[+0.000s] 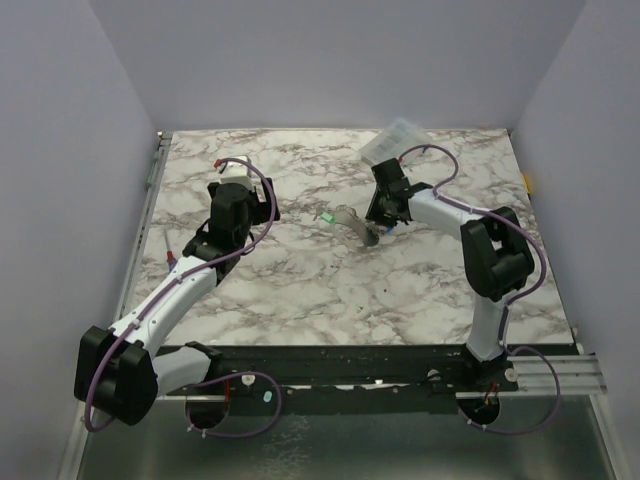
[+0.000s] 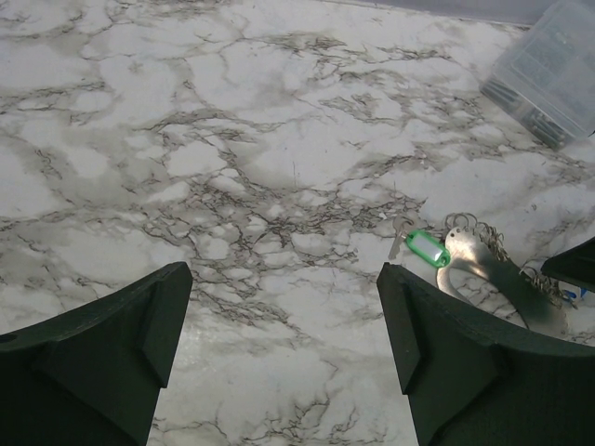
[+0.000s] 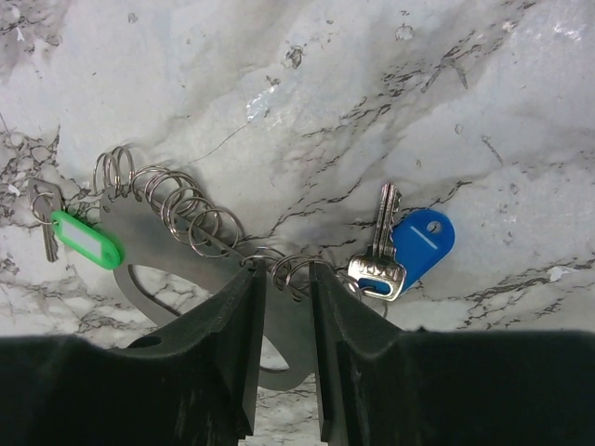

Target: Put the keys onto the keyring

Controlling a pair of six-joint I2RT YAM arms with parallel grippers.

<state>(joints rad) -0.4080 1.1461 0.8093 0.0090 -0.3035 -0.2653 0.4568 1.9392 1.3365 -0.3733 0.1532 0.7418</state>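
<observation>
**Right gripper** (image 3: 288, 279): jaws drawn in to a narrow gap. The flat grey metal of the keyring (image 3: 153, 265) shows in that gap. Whether the fingers (image 3: 232, 353) actually press on it cannot be determined.

**Keyring:** lies flat on the marble table (image 1: 300, 290), running from the gap toward 10 o'clock in the right wrist view. A row of small wire loops (image 3: 186, 209) stands along its upper edge.

**Keys:** the green-tagged key (image 3: 85, 240) lies at the 10 o'clock end of the keyring, its tag touching the band. The blue-tagged key (image 3: 423, 243) lies at 2 o'clock, just beside the right finger. Whether it is attached to a loop cannot be determined.

**Left gripper** (image 2: 284, 279): jaws wide apart, holding nothing. In the top view it sits at 9 o'clock from the keyring, well apart.

**Clear plastic box** (image 1: 395, 140): at 12 o'clock from the right gripper in the top view, near the far table edge.
</observation>
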